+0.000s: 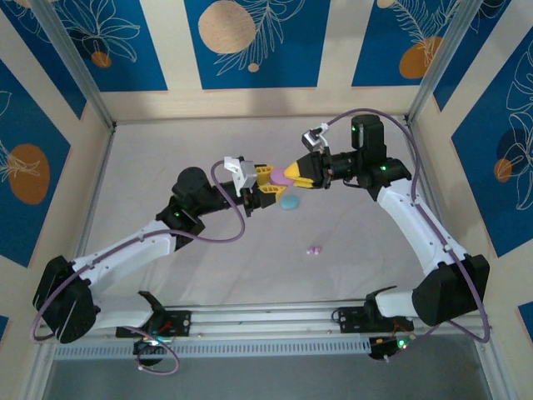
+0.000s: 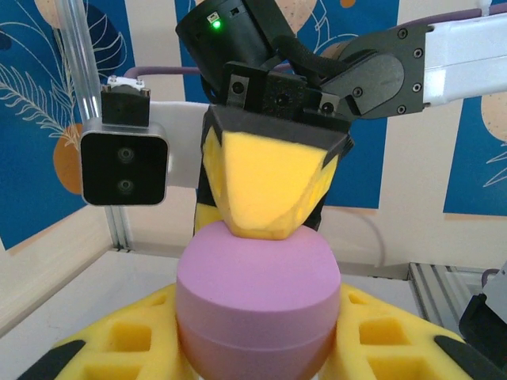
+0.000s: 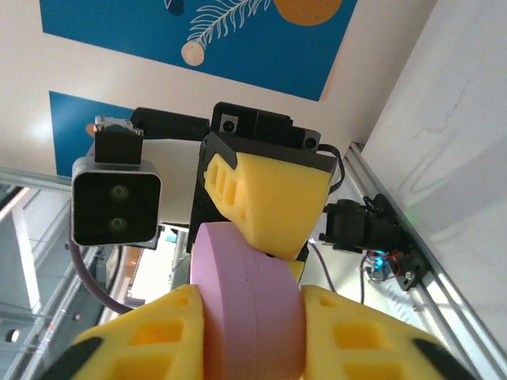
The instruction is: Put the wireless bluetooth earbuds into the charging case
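Note:
A pink pebble-shaped charging case point(image 1: 286, 177) hangs in the air over the middle of the table, its lid closed along a thin seam. My left gripper point(image 1: 266, 182) is shut on it from the left and my right gripper point(image 1: 301, 173) from the right. In the left wrist view the case point(image 2: 257, 301) sits between my yellow fingers point(image 2: 119, 340), with the right gripper's finger pressing on its top. In the right wrist view the same case point(image 3: 249, 309) is clamped edge-on between that gripper's pads point(image 3: 364, 340). A tiny pink earbud pair point(image 1: 315, 249) lies on the table nearer the arms.
A teal case point(image 1: 290, 202) lies on the white table just below the held case. Metal frame posts point(image 1: 83, 75) and tall walls stand at the back and sides of the table. The arms' mounting rail point(image 1: 266, 321) runs along the near edge.

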Robot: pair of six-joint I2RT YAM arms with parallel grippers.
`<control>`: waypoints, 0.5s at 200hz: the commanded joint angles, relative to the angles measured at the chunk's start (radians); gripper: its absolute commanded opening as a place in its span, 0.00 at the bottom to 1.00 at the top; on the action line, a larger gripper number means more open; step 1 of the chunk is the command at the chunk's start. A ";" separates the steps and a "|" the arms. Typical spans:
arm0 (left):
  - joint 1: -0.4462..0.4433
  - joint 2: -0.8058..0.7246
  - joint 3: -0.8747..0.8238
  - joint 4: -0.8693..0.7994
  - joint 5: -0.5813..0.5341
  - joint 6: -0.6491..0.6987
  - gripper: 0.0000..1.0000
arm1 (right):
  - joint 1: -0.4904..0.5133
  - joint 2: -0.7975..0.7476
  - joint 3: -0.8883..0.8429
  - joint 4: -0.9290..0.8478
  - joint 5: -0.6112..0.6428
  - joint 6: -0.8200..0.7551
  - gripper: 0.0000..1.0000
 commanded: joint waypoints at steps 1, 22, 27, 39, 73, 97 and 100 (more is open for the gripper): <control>-0.013 0.001 0.027 0.012 -0.002 0.024 0.33 | 0.003 -0.004 -0.037 0.076 -0.027 0.106 0.17; -0.014 0.004 0.021 0.026 -0.013 0.013 0.37 | -0.003 -0.016 -0.076 0.193 -0.034 0.193 0.13; -0.013 0.004 0.020 0.029 -0.014 0.009 0.38 | -0.006 -0.021 -0.084 0.228 -0.033 0.218 0.12; -0.014 0.004 0.018 0.040 -0.015 -0.006 0.40 | -0.009 -0.031 -0.102 0.293 -0.028 0.260 0.11; -0.013 0.007 0.022 0.058 -0.011 -0.043 0.46 | -0.011 -0.034 -0.117 0.346 -0.028 0.283 0.11; -0.013 0.011 0.024 0.054 -0.007 -0.048 0.48 | -0.010 -0.034 -0.136 0.389 -0.026 0.306 0.12; -0.014 0.012 0.025 0.054 -0.007 -0.050 0.48 | -0.009 -0.034 -0.136 0.391 -0.027 0.307 0.11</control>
